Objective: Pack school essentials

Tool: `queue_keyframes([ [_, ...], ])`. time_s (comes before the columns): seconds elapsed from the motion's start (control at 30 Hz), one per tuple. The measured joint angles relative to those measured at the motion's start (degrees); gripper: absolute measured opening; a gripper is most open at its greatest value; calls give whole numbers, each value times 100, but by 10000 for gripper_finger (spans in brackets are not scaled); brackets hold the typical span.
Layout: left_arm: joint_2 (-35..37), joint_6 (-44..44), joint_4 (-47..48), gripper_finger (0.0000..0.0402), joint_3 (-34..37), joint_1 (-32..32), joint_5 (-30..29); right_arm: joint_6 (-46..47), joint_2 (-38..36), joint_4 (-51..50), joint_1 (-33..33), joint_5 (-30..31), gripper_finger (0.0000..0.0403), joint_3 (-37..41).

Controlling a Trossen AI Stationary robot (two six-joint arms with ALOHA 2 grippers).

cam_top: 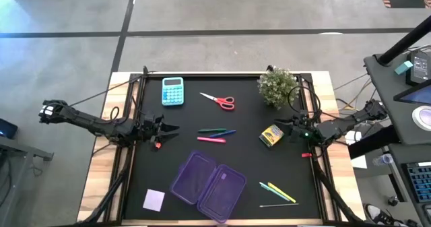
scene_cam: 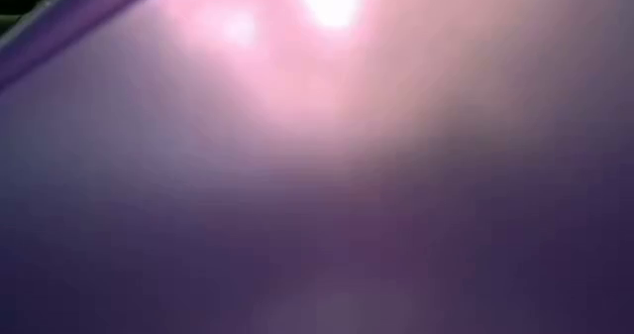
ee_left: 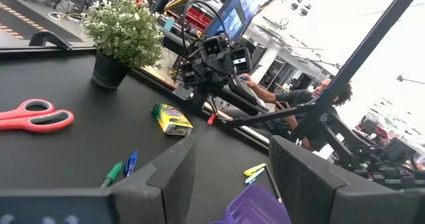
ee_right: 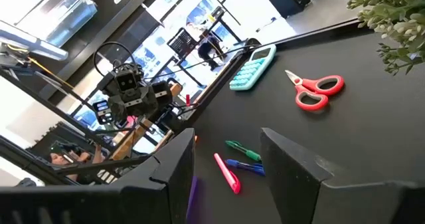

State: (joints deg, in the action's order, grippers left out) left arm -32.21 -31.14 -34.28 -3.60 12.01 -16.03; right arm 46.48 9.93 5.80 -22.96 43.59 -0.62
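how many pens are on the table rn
6: green pen, blue pen and pink pen lie mid-table; blue-green pen, yellow pen and a thin white one lie near the purple case.

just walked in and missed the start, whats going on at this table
Nothing is being handled yet. The left gripper and the right gripper hang open at opposite edges of the black mat, both empty. The purple case lies open near the front. The scissors, crayon box, pens, more pens and note pad lie loose around it, unpacked.
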Motion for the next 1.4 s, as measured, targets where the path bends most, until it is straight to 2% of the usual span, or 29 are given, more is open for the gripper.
queue_keyframes([
  [0.27,26,-3,-144,176,-39,0,-4,420,0,59,0,2,160,-17],
  [0.43,-2,-9,-216,176,-39,0,-4,-71,140,48,0,4,160,-380],
  [0.6,6,-5,-922,176,-42,4,8,-611,536,-153,-2,3,160,-964],
  [0.73,29,145,-1495,176,-37,2,187,-449,981,-1021,-1,-2,160,-1572],
  [0.87,52,151,-1587,176,-37,2,234,101,1531,-2251,-2,-71,160,-2350],
  [1.1,5,151,-1579,176,-33,2,251,1195,2581,-4291,-2,-736,160,-3615],
  [1.23,-28,151,-1579,176,-33,2,254,1807,3114,-4789,-2,-1287,160,-3999],
  [1.4,-24,151,-1582,176,-33,2,254,2220,3680,-4783,-2,-1862,178,-4175],
])
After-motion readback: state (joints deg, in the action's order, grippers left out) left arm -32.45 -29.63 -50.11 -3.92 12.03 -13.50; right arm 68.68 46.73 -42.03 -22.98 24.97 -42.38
